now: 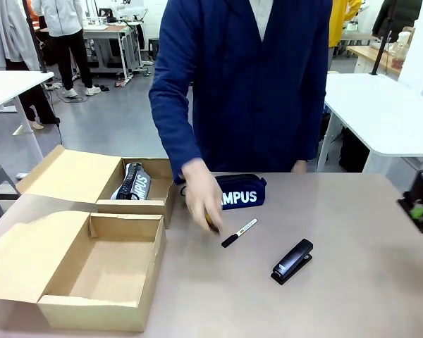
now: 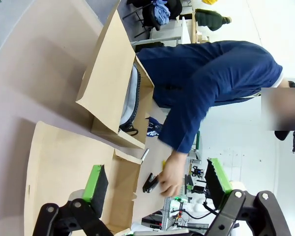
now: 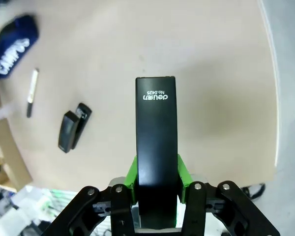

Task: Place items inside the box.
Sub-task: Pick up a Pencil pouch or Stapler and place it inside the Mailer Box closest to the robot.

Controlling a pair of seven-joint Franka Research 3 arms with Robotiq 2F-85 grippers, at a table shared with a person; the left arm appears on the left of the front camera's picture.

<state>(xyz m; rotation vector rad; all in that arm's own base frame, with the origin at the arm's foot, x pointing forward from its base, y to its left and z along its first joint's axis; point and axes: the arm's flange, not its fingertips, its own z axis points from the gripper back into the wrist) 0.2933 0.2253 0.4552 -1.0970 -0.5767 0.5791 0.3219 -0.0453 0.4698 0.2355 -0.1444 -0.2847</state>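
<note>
Stapler clamped in R pincer, abv table

Table: boxes, pouch, marker, stapler

The person's blurred hand hides most of a yellow thing.

Black tool, green pads, navy sleeve
</note>
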